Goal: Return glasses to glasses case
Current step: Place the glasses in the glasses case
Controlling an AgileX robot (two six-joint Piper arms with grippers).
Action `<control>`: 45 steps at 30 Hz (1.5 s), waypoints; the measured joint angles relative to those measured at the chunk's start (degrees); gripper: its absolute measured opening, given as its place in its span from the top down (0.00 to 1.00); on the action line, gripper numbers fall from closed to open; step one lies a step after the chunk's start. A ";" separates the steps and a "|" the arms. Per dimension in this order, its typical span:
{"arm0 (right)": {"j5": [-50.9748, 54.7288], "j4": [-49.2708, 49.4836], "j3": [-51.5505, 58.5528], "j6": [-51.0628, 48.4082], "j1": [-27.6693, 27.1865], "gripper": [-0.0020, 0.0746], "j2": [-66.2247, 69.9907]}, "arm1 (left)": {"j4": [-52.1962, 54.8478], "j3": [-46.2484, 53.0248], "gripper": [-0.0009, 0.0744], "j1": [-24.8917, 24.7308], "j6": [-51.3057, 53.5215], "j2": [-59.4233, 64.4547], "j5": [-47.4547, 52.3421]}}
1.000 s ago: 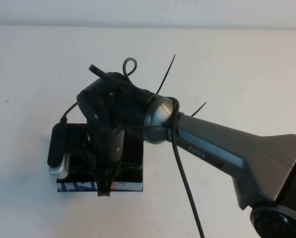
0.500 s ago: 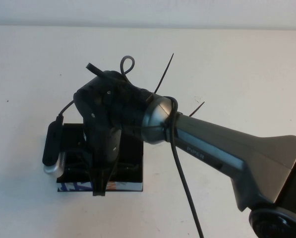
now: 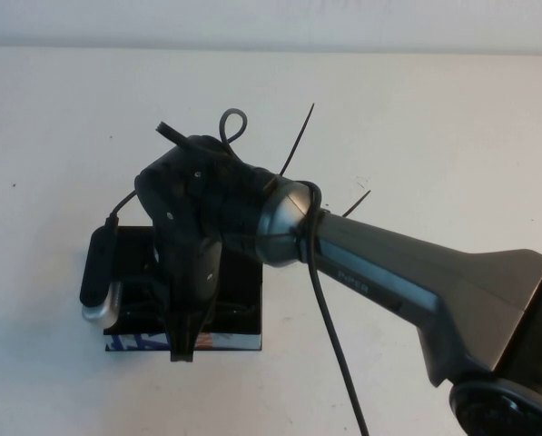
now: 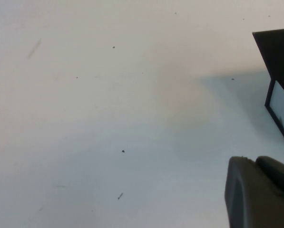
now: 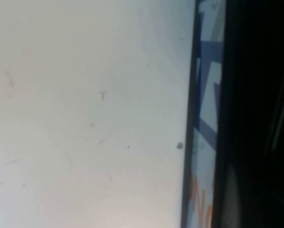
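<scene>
The black glasses case (image 3: 241, 309) lies open on the table at centre-left, its white side with blue and orange print (image 3: 142, 342) facing me. My right gripper (image 3: 183, 349) points straight down into the case, its fingers drawn close together. The glasses are almost wholly hidden under it; thin dark parts (image 3: 151, 289) show inside the case beside the fingers. The right wrist view shows the printed side (image 5: 206, 118) next to the dark interior. My left gripper (image 4: 254, 160) hangs over bare table beside a corner of the case (image 4: 279, 57), its fingers together.
The right arm (image 3: 407, 282) crosses from the lower right with a loose cable (image 3: 330, 336). Its wrist camera (image 3: 98, 272) overhangs the case's left end. The white table (image 3: 416, 127) stretches to the back wall.
My right gripper has shifted slightly left over the case and stays at the same height. The case has not moved.
</scene>
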 joint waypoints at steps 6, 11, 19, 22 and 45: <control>0.00 0.00 -0.19 0.10 0.00 0.91 0.08 | 0.00 0.00 0.99 0.00 0.00 0.00 0.00; 0.00 -0.40 -0.19 0.71 -0.10 0.74 0.08 | 0.00 0.00 0.99 0.00 0.00 0.00 0.00; 0.00 -2.00 -0.19 1.27 -0.31 0.57 -1.03 | 0.00 0.00 0.99 0.00 0.00 0.00 0.00; 0.00 -2.22 -0.24 1.27 -0.65 0.57 -2.13 | 0.00 0.00 0.99 0.00 0.00 0.00 0.00; 0.85 1.04 3.13 22.06 -15.10 0.98 -17.07 | 0.00 0.00 0.99 0.00 0.00 0.00 0.00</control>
